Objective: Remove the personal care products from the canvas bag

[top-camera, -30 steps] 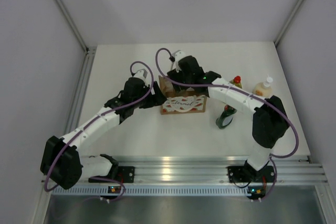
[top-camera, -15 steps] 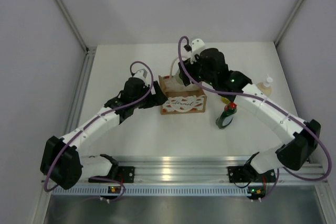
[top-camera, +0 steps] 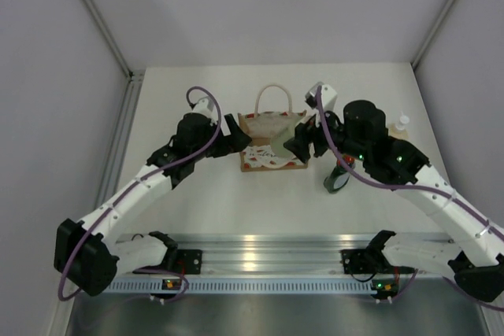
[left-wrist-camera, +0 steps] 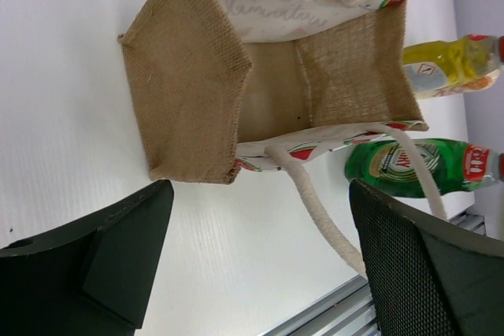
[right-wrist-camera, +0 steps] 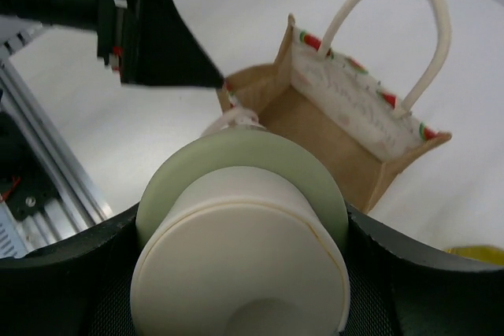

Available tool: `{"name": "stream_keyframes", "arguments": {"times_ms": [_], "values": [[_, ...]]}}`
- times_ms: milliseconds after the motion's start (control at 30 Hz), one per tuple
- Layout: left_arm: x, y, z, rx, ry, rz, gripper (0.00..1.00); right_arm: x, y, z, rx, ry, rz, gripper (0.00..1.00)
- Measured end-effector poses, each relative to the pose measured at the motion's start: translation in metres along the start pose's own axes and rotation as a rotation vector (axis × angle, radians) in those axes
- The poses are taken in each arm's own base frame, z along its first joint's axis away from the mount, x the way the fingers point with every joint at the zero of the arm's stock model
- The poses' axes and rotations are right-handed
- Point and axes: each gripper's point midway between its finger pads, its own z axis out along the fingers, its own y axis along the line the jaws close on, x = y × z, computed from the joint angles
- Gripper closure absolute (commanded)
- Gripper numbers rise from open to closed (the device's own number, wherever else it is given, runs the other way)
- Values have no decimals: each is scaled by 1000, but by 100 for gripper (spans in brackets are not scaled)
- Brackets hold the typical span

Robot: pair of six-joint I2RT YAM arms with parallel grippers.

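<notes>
The canvas bag stands upright mid-table, and in the left wrist view its tan inside shows nothing in it. My left gripper hangs open just left of the bag, apart from it. My right gripper is shut on the pale green bottle with a white cap, held above the bag's right front corner. The dark green bottle stands to the right of the bag, the yellow-green bottle lies beyond it, and the peach pump bottle peeks out behind my right arm.
A cream handle droops from the bag's front onto the table. The aluminium rail runs along the near edge. Grey walls close in at the back and at both sides.
My right gripper has lifted the pale green bottle out of the bag and drawn it toward the front right. My left gripper has opened a little wider at the bag's left side and backed off slightly.
</notes>
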Motion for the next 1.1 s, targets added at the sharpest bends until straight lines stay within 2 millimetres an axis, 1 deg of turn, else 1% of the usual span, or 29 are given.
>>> {"name": "stream_keyframes", "arguments": {"times_ms": [33,133,300,467,567,633,733,867,1033,1100], "values": [[-4,-3,-3,8,-14,-2,2,10,2,-3,-6,17,1,100],[-16,-12,-12,31,-54,-7,2,51,4,-15,-8,77,16,100],[-25,-16,-26,39,-100,-16,2,105,2,-27,23,167,60,100],[-32,-14,-40,23,-139,-12,2,149,3,-24,34,247,95,100],[-31,-8,-48,-1,-154,0,2,181,6,-21,35,314,114,100],[-30,-3,-52,-16,-157,5,2,198,9,-19,35,348,124,100],[-24,4,-56,-38,-152,17,2,215,14,-13,34,374,129,100],[-18,13,-63,-63,-144,33,2,230,23,-1,34,385,117,100],[-14,17,-79,-75,-142,62,2,247,36,14,53,401,55,100],[-14,20,-87,-83,-148,74,2,252,39,18,66,409,34,100]]}}
